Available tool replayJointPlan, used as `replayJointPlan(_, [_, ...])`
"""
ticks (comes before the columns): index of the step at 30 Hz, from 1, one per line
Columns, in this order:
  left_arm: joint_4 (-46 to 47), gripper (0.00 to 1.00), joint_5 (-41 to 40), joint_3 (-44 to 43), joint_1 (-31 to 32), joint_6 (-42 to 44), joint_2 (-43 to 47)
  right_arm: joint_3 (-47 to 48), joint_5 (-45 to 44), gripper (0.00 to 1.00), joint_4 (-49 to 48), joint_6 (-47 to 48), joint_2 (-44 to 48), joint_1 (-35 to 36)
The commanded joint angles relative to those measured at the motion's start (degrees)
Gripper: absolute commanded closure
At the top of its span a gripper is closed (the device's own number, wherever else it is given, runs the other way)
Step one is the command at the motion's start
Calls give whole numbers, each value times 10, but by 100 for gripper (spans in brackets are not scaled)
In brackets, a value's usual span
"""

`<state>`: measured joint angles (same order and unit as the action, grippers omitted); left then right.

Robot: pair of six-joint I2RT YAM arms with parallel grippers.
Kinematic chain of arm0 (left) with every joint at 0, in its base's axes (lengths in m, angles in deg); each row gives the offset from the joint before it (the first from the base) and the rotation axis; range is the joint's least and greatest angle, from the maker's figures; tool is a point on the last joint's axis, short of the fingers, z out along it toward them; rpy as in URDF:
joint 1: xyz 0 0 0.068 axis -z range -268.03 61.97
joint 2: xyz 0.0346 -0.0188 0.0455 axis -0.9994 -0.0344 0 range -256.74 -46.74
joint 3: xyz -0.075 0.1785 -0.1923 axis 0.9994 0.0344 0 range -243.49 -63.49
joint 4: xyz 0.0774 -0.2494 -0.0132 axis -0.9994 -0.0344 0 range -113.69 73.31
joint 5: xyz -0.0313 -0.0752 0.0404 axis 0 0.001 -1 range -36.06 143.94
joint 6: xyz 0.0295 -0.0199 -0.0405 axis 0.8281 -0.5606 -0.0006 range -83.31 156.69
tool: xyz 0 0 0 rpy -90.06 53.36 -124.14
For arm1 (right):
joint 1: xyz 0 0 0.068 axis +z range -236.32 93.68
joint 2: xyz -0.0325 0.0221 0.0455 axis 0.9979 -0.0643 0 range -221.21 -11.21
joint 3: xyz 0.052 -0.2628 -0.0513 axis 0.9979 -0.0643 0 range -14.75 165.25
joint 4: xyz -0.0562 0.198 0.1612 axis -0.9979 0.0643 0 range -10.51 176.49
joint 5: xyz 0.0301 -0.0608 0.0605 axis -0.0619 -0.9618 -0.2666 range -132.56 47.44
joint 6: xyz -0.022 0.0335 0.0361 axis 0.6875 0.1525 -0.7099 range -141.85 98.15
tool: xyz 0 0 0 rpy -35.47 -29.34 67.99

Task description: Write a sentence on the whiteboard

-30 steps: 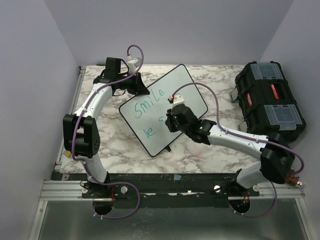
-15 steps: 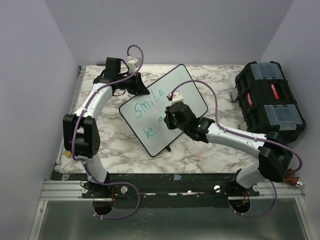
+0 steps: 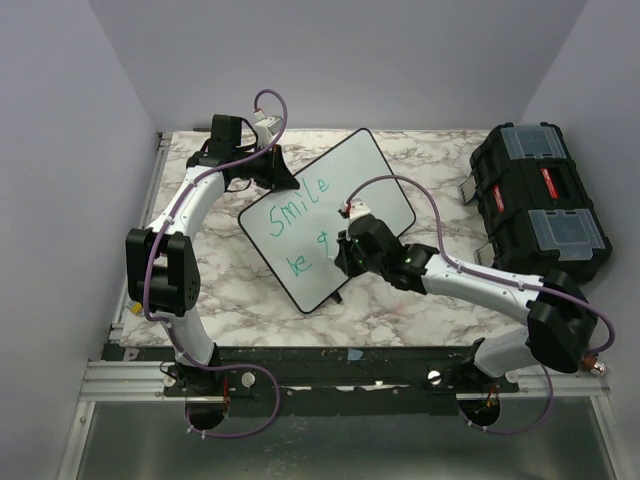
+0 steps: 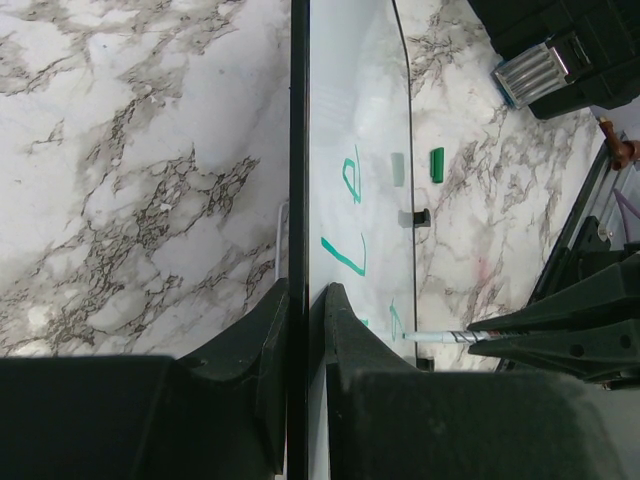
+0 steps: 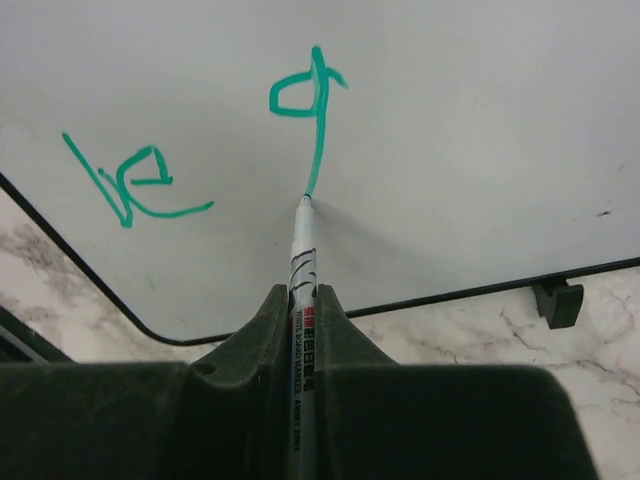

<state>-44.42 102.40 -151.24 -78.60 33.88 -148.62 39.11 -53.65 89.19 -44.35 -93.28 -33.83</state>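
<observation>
1. Change: over the last second the right gripper [image 5: 302, 300] has drawn back toward the near edge of the whiteboard [image 3: 372, 165]. This uncovers a fresh "g" [image 5: 305, 95] after "be" [image 5: 135, 180].
2. Meaning: the sentence [image 3: 295, 215] now reads "Smile / be g". The writing is judged to be mid-word, with more letters owed.
3. Right gripper: pinched narrow on the marker [image 5: 302, 250], whose tip touches the board at the foot of the g's tail.
4. Left gripper [image 4: 300, 300]: clamped on the whiteboard's black frame, steadying it.
5. Location: the whiteboard sits skewed at mid-table [image 3: 220, 280], between the arms.
6. Surroundings: a black toolbox [image 3: 540, 200] lies well apart on the right. A small green piece [image 4: 436, 163], possibly a cap, lies beside the board.
7. Obstruction: none at the tip, and bare board remains to the right of the "g".
</observation>
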Motion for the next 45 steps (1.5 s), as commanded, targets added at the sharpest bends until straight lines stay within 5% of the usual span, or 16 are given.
replayJointPlan(1, [2,100,-25,2,6,65,9,-17,67,99,59,-7,3,-1])
replayJointPlan(8, [3,100,-26,4,6,65,12,-5,90,99,46,-11,-10,0])
replayJointPlan(22, [-2,100,-24,-3,4,65,6,171,4,99,61,32,-26,0])
replayJointPlan(31, [-19,100,-31,-27,4,71,-9,116,-65,99,73,66,67,-1])
replayJointPlan(45, [-21,100,-22,-33,3,70,-16,46,-63,99,73,45,73,-1])
